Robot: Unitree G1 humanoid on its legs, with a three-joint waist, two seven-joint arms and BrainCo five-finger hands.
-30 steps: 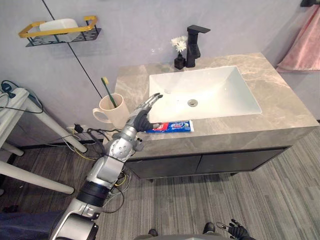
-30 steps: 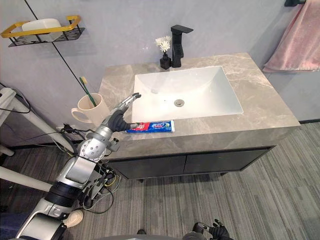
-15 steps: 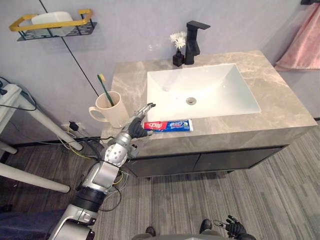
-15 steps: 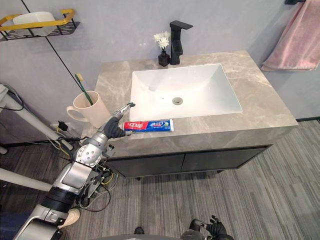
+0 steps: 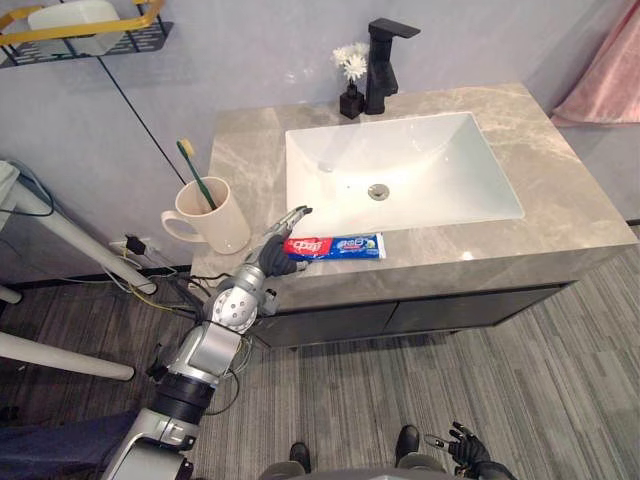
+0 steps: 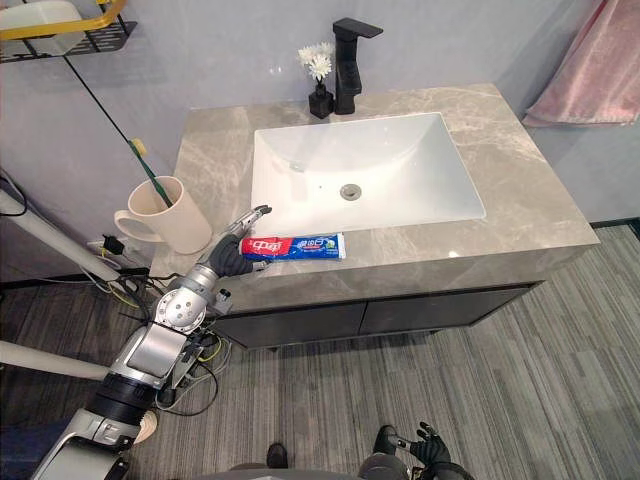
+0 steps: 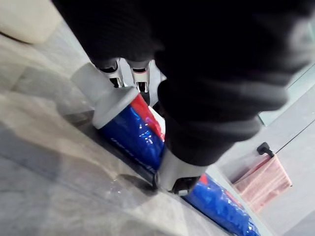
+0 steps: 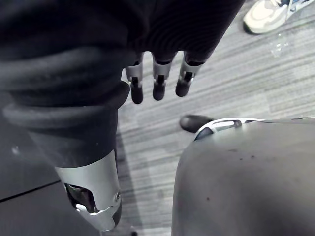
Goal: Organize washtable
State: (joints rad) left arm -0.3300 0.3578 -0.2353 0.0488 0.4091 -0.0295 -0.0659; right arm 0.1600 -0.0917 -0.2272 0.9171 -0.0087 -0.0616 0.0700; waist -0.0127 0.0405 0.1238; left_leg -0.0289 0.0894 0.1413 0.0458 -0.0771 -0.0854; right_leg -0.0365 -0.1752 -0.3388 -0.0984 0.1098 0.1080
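Toothpaste tube (image 5: 338, 246) lay flat on the counter (image 5: 560, 190) just in front of the sink (image 5: 400, 165), cap end toward the left hand (image 5: 272, 252). It looked light, soft and slick (likely to buckle mid-body), so the stiffer shoulder by the cap seemed the place to pinch. There the fingers (image 7: 140, 78) reached straight past the cap, thumb (image 7: 172, 172) touching the near side, not yet clenched. The right hand (image 8: 157, 81) hung relaxed and empty.

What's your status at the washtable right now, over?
Left hand open at toothpaste cap end, thumb on it. Right hand open, idle, low. Toothpaste flat on counter before sink. Nothing blocking.
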